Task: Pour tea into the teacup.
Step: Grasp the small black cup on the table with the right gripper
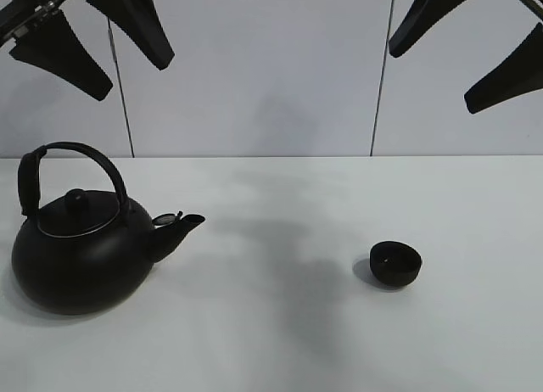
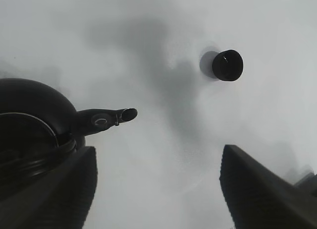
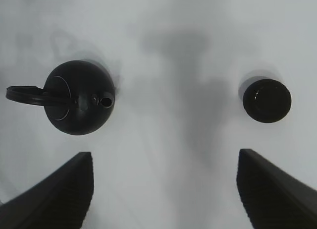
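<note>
A: Seen from high up: a white table (image 1: 280,350) against a pale panelled wall (image 1: 254,70), with two black things on it.

B: Where to find the teacup (image 1: 395,264)?

A: Right of the middle of the table, toward the front. Small, round, matte black, low and bowl-shaped, standing upright with mouth up. Soft shadow just to its left. Dark inside with a tiny glint; impossible to tell whether filled.

B: And the other thing?

A: Kettle (image 1: 81,256), big, round and black, far left on the table, well apart from the teacup. Upright, lid (image 1: 78,214) on, thin bright ring around the lid, small knob (image 1: 76,197) on top, arched handle (image 1: 76,148) raised over it, spout (image 1: 182,224) pointing right, toward the teacup.

B: State of the tools?

A: Left gripper (image 2: 158,149) hanging high above the left side, black fingers (image 2: 64,199) spread wide apart, clamped on nothing, touching nothing. From its wrist camera, kettle partly behind one finger, teacup farther off. Right gripper (image 3: 165,157) hanging high above the right side, fingers likewise wide apart and free. From its wrist camera, kettle and teacup both well below, one toward each finger. Both well clear of the teacup.

B: Between kettle and teacup?

A: Bare white table crossed by faint grey shadows.
</note>
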Available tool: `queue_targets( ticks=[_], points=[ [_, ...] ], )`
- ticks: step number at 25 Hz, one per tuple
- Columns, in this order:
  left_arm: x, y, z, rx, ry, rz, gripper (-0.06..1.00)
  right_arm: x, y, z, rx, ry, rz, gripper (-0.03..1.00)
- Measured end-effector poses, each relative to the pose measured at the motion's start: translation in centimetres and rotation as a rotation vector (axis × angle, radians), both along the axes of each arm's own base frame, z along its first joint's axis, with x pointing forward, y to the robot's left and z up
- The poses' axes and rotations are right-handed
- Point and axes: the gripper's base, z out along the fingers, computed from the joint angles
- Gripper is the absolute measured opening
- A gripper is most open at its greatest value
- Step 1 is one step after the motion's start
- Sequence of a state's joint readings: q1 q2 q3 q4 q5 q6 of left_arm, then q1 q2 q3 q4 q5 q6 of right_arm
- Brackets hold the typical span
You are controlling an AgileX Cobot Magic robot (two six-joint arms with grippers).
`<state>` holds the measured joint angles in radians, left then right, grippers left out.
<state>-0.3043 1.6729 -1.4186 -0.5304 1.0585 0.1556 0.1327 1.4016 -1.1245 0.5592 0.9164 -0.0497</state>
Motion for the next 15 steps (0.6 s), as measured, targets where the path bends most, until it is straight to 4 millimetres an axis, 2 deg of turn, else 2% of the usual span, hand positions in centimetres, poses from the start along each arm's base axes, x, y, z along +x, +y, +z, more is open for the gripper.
queue_targets(
  ticks=[9,15],
  points=[
    [0.0,0.0,0.0,0.000,0.000,0.000,0.51,0.0,0.0,0.0,-0.023,-0.023,0.042,0.55],
    [0.0,0.0,0.0,0.000,0.000,0.001,0.51,0.3,-0.4,-1.0,-0.139,0.038,0.139,0.55]
  ],
)
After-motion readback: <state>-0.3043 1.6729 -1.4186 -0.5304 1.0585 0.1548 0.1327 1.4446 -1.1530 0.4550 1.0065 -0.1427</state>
